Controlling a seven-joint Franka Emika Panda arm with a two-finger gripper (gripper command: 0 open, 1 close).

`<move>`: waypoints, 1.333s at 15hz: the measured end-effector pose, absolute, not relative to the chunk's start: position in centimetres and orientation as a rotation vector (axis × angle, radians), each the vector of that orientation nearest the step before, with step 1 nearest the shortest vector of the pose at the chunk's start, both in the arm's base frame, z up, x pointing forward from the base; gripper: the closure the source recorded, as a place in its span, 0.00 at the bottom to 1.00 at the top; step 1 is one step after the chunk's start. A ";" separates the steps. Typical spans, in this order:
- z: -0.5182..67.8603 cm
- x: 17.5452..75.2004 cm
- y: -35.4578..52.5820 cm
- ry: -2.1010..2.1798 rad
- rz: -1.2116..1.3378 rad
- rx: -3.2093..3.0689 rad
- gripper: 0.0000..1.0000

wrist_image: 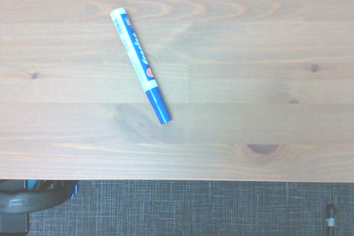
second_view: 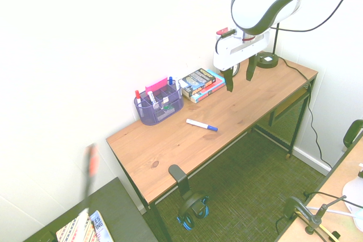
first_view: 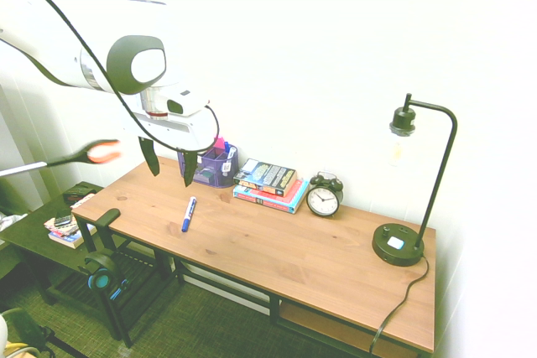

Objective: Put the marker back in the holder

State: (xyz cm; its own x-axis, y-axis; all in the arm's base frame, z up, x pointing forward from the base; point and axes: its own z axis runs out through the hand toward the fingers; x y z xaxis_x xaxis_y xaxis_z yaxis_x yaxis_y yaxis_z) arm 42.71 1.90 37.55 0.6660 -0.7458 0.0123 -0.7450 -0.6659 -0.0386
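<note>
The marker [first_view: 188, 214] [second_view: 202, 124] [wrist_image: 140, 64], white-barrelled with a blue cap, lies flat on the wooden desk [first_view: 277, 249] near its front edge. The purple mesh holder [first_view: 209, 165] [second_view: 159, 105] stands at the back left of the desk by the wall, with pens and a pink block sticking out. My gripper [first_view: 170, 165] [second_view: 239, 77] hangs open well above the desk, with nothing between its dark fingers. It hovers above the marker, which lies free and apart from it.
A stack of books [first_view: 270, 184] [second_view: 201, 83] lies beside the holder, then a black alarm clock [first_view: 324, 196] and a black desk lamp [first_view: 401, 241]. Headphones [second_view: 191, 205] hang from a hook at the desk's front edge. A low dark side table [first_view: 50, 228] stands left.
</note>
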 end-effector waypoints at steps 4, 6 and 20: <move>37.7 42.7 2.4 1.251 -0.049 -2.847 0.00; 38.4 43.0 4.3 1.206 -0.075 -2.862 0.00; 28.7 55.4 15.8 1.100 0.065 -2.936 0.00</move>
State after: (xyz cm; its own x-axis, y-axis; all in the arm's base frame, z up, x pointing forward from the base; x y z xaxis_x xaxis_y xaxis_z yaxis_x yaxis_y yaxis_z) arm 55.43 15.78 28.67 0.7531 -0.6567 -0.0407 -0.6569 -0.7539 0.0089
